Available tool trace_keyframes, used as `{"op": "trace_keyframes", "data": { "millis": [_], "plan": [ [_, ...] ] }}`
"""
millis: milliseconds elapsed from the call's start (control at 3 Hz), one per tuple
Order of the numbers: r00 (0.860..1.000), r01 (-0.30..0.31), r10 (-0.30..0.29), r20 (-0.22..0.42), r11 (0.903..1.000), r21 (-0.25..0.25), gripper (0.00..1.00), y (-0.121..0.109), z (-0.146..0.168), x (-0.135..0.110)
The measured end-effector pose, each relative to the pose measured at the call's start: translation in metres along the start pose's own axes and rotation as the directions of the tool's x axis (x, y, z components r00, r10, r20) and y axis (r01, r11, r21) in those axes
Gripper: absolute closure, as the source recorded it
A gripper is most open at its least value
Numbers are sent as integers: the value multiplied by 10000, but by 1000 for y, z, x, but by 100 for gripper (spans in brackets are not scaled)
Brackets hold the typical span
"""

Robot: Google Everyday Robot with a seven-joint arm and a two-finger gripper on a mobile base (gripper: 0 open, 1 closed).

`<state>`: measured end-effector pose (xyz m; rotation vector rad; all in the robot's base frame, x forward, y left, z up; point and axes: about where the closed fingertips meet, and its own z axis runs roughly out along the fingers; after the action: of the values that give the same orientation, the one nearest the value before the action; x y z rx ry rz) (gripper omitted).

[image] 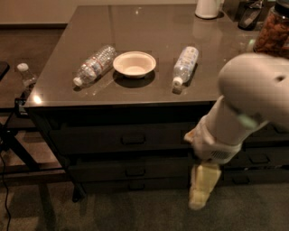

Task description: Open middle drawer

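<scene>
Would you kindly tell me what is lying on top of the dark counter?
On the counter: a bowl between the left bottle and right bottle, a white container and a jar farther back. The arm covers its right front corner. The claw hangs lower, before the drawers.

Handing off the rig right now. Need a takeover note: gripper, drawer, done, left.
Gripper: hangs pointing down in front of the drawers, low and to the right, holding nothing.
Middle drawer: shut. Its handle is left of the gripper and apart from it.
Done: nothing on the drawer yet.
Left: move the gripper left to the handle, grip it, pull the drawer out.
</scene>
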<state>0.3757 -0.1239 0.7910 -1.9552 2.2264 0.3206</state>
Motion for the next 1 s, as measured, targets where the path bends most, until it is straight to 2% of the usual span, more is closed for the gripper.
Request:
{"op": "trace_keyframes", "data": {
  "millis": [333, 667, 1000],
  "plan": [
    [9998, -221, 220, -19, 9972, -716, 0, 12, 61, 2],
    [9998, -222, 221, -18, 9972, -717, 0, 12, 61, 2],
    [9992, -379, 386, 54, 9950, -923, 0, 14, 89, 1]
  ]
}}
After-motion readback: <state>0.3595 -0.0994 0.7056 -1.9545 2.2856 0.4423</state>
